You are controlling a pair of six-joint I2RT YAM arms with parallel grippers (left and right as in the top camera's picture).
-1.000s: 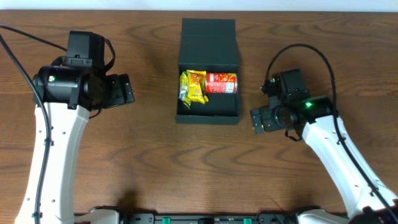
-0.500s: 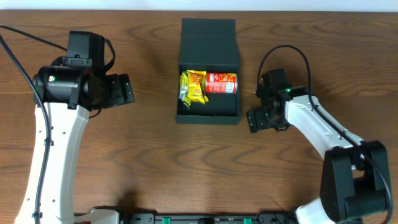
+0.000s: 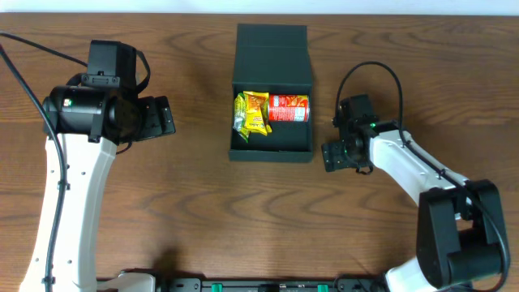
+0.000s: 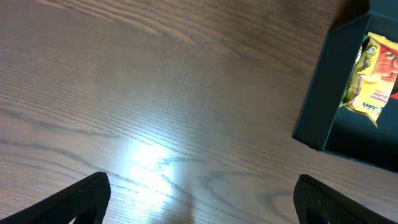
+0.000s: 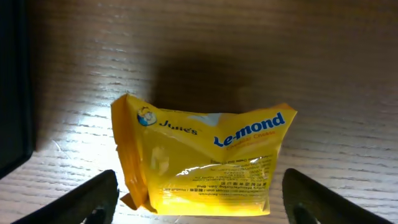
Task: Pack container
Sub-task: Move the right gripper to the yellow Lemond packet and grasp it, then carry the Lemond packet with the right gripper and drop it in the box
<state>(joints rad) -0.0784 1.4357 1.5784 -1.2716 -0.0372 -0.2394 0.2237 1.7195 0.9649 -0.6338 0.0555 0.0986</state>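
Hovering over yellow packet [image 5: 200, 157]: right claw [image 5: 200, 198]

Overhead, the right gripper [image 3: 339, 154] covers the yellow Le-mond packet [image 5: 202, 162], which shows only in the right wrist view. There the lower edge cuts off both fingers, and the left edge leaves just a dark strip of the container [image 5: 12, 87]. In the left wrist view, the right edge crops the container and the yellow snack packet [image 4: 373, 81] inside it. Only the fingertips of the left gripper [image 4: 202, 183] show. Overhead, print on the red can [image 3: 289, 108] is too small to read.
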